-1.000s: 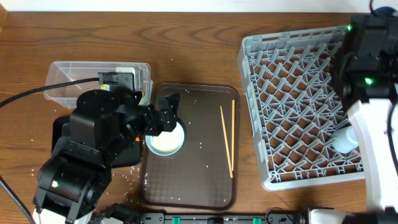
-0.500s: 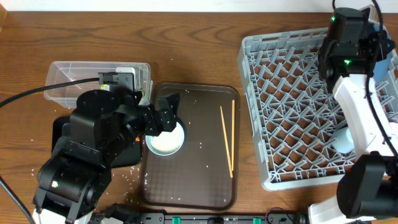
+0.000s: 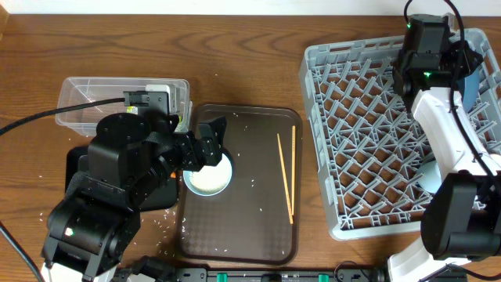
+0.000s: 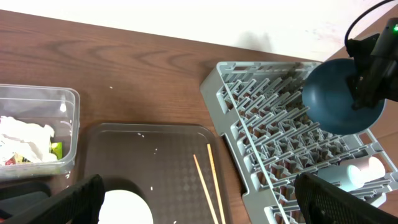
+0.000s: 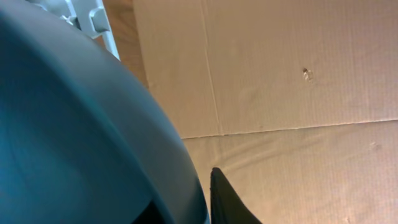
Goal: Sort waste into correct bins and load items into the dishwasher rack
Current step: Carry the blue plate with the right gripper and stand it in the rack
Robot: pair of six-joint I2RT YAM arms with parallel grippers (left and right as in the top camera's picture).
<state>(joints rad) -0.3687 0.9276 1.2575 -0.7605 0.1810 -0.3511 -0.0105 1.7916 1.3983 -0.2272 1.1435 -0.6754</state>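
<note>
The large blue bowl (image 4: 339, 96) stands on edge at the far right of the grey dishwasher rack (image 3: 368, 149). My right gripper (image 4: 368, 79) is shut on its rim. In the right wrist view the bowl (image 5: 74, 137) fills the left side, with one dark finger (image 5: 230, 202) against its outer wall. My left gripper (image 4: 202, 202) is open and hovers over the smaller white bowl (image 3: 207, 178) on the brown serving tray (image 3: 250, 227). Two chopsticks (image 3: 290, 176) lie on that tray's right side. The clear box (image 3: 117, 102) holds crumpled tissue (image 4: 22, 134) and a yellow-green wrapper (image 4: 56, 149).
A pale cup (image 3: 434, 176) lies in the rack's near right part. The black tray (image 3: 74, 168) is mostly hidden under my left arm. Rice grains (image 3: 164, 221) are scattered on the table beside the brown tray. Brown cardboard fills the background of the right wrist view.
My right arm has swung from the rack's right edge toward its far right corner, carrying the blue bowl. The left arm, white bowl and chopsticks have not moved.
</note>
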